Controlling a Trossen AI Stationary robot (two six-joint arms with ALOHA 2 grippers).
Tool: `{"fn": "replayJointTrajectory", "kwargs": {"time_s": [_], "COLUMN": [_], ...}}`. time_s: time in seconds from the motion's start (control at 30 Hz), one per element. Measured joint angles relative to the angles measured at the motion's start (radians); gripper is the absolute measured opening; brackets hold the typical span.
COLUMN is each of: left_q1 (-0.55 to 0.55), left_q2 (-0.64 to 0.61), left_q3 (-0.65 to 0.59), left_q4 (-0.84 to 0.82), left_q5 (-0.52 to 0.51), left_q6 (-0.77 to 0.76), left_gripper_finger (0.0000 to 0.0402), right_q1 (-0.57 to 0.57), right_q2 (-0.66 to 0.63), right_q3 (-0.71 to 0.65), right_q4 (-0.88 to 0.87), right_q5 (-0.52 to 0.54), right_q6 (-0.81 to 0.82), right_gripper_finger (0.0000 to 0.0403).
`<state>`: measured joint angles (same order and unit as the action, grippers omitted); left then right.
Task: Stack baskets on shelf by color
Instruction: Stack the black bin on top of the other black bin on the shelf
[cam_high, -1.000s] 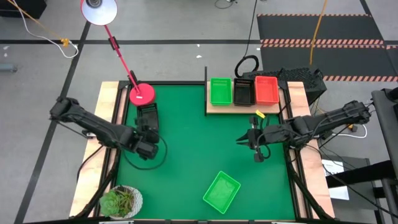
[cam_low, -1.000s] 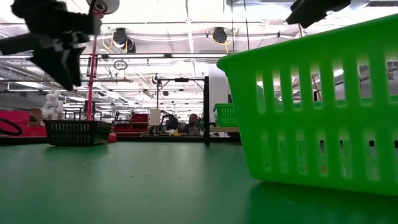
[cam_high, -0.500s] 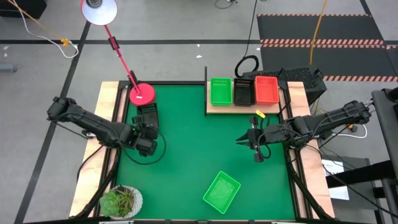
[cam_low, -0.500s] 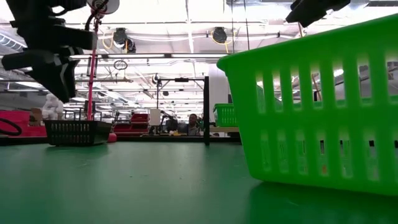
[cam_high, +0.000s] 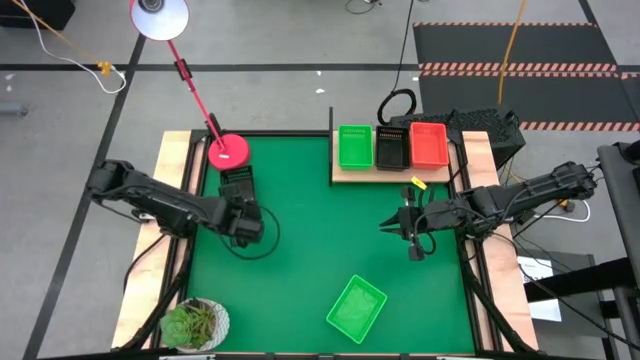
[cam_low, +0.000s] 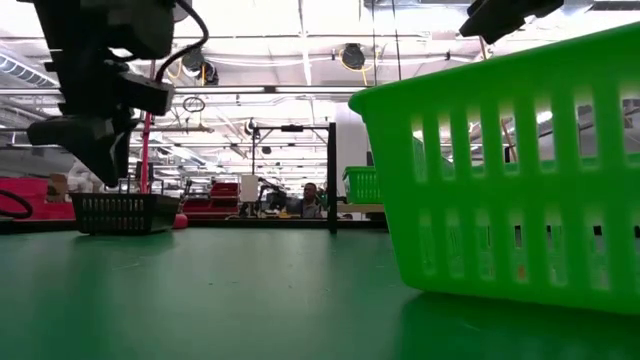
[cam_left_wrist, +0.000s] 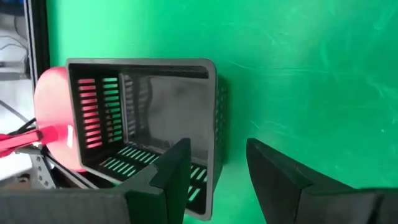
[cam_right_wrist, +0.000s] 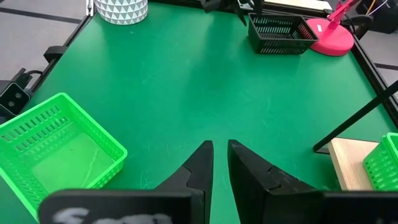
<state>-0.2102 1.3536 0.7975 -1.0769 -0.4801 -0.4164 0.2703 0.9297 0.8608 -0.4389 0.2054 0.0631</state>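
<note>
A black basket (cam_high: 237, 185) rests on its bottom on the green mat, beside the round red lamp base (cam_high: 228, 150). My left gripper (cam_high: 243, 207) hovers open just above the basket's near end; in the left wrist view (cam_left_wrist: 217, 149) its fingers stand on either side of one basket wall (cam_left_wrist: 216, 118) without touching it. A green basket (cam_high: 356, 307) lies on the mat near the front. The wooden shelf (cam_high: 345, 177) at the far right holds a green (cam_high: 354, 146), a black (cam_high: 392, 148) and a red basket (cam_high: 428, 144). My right gripper (cam_high: 385, 226) is shut and empty, held above the mat's right side.
A potted plant (cam_high: 195, 322) stands at the near left corner. The red lamp's stem (cam_high: 195, 95) slants up over the far left. A black upright post (cam_high: 331, 145) stands at the shelf's left end. Bare mat lies between the two arms.
My left gripper has gone toward the table's far edge and a little to the right, and down, ending just above the black basket's near end. The baskets have not moved.
</note>
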Motion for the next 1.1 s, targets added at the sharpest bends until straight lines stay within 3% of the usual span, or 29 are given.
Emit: {"fn": "replayJointTrajectory", "kwargs": {"time_s": [0.57, 0.67, 0.83, 0.97, 1.1], "left_q1": [0.128, 0.132, 0.131, 0.13, 0.102], "left_q2": [0.103, 0.113, 0.112, 0.111, 0.111], "left_q3": [-0.003, -0.003, -0.003, 0.009, 0.076], "left_q4": [0.038, 0.047, 0.092, 0.08, 0.044], "left_q5": [0.065, 0.071, 0.082, 0.081, 0.08], "left_q6": [0.107, 0.139, 0.183, 0.168, 0.146], "left_gripper_finger": [0.0153, 0.0119, 0.002, 0.0018, 0.0013], "right_q1": [0.0, 0.0, 0.0, 0.0, 0.0], "right_q2": [0.0, 0.0, 0.0, 0.003, 0.033], "right_q3": [-0.001, -0.001, -0.001, -0.001, -0.001], "right_q4": [0.0, 0.0, 0.002, 0.029, 0.085], "right_q5": [-0.001, -0.001, 0.0, 0.009, 0.091], "right_q6": [0.0, 0.0, 0.0, -0.001, -0.031], "right_gripper_finger": [0.0041, 0.0041, 0.0041, 0.0041, 0.0041]}}
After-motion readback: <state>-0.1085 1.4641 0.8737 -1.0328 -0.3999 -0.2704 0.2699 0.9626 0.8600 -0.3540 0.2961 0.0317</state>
